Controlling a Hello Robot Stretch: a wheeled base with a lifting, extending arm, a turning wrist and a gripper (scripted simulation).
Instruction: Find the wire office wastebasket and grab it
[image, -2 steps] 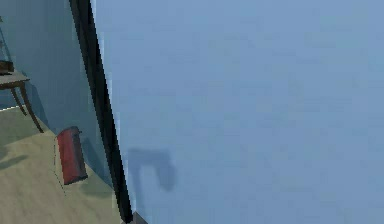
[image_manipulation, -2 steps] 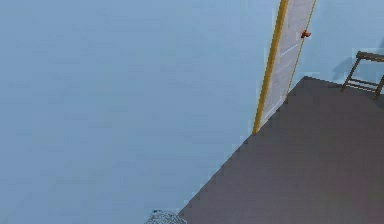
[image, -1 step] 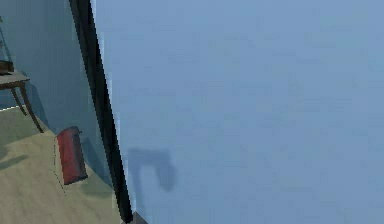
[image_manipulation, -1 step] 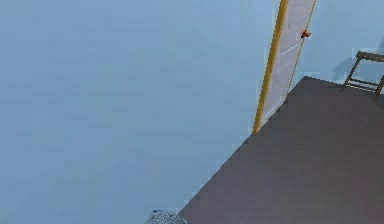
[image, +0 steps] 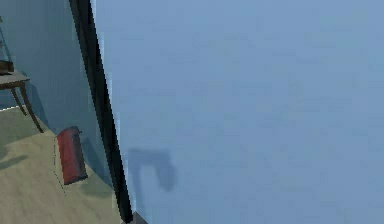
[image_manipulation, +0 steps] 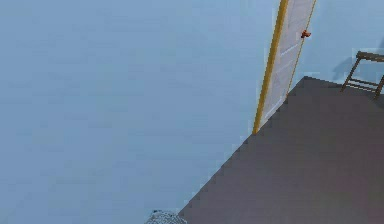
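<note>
**Wire office wastebasket: where it stands cannot be told**

In the forward view a blue wall (image: 250, 100) stands near, with a dark upright edge (image: 100, 100) at its left. Farther left, a reddish-brown block (image: 71, 155) lies on the pale wood floor (image: 35, 190) near a wooden table (image: 14, 82). In the arm side view a grey speckled patch (image_manipulation: 165, 217) sits at the near edge. A white door (image_manipulation: 290, 60) and a wooden stool (image_manipulation: 368, 68) stand at the far right on the dark floor (image_manipulation: 300, 150). The gripper's state cannot be told.
</note>
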